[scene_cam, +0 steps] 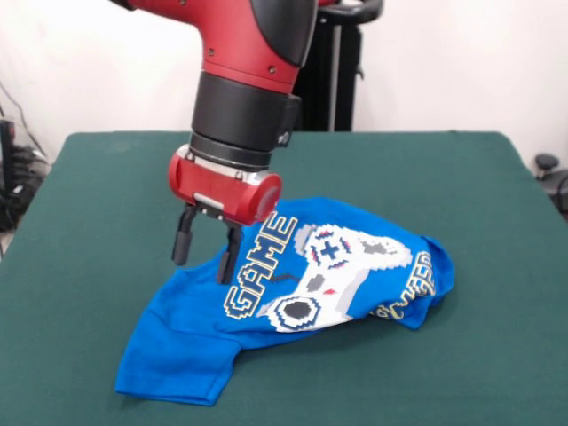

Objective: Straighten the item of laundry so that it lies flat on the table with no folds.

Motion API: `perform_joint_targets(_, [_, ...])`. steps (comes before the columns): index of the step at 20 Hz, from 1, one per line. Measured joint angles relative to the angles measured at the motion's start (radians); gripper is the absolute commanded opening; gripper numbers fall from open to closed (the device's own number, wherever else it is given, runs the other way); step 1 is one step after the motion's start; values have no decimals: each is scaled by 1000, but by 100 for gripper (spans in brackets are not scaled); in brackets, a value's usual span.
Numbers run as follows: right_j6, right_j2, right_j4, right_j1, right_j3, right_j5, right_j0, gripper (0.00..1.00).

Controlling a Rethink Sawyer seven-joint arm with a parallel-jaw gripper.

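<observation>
arm (pixel 244 89) reaching down, gripper (pixel 205 246) tilted, fingers apart

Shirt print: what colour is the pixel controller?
White with grey and blue details, on the bright blue shirt; the controller shows best in the front view.

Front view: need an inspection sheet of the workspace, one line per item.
Surface: table in dark green cloth, bare round the shirt.
Job's things: blue T-shirt not flat; its right side is folded under and the body is rumpled, one sleeve spread toward the camera.
Clutter: nothing seen.
Grippers: pincer open, fingers at the shirt's upper left edge in the image; height and contact cannot be told.
Cables: some at the left edge, off the table.
Surroundings: pale wall, black stand behind the arm.
</observation>
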Motion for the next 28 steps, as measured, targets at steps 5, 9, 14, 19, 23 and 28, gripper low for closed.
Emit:
perform_joint_targets(5, [0, 0, 0, 0, 0, 3, -11, 100])
perform_joint_targets(9, [0, 0, 0, 2, 0, 13, -12, 100])
perform_joint_targets(14, [0, 2, 0, 13, 0, 15, -14, 100])
perform_joint_targets(19, [0, 19, 0, 38, 2, 15, -35, 100])
perform_joint_targets(23, [0, 19, 0, 53, 3, 15, -43, 100])
perform_joint_targets(28, [0, 19, 0, 71, 3, 15, -43, 100])
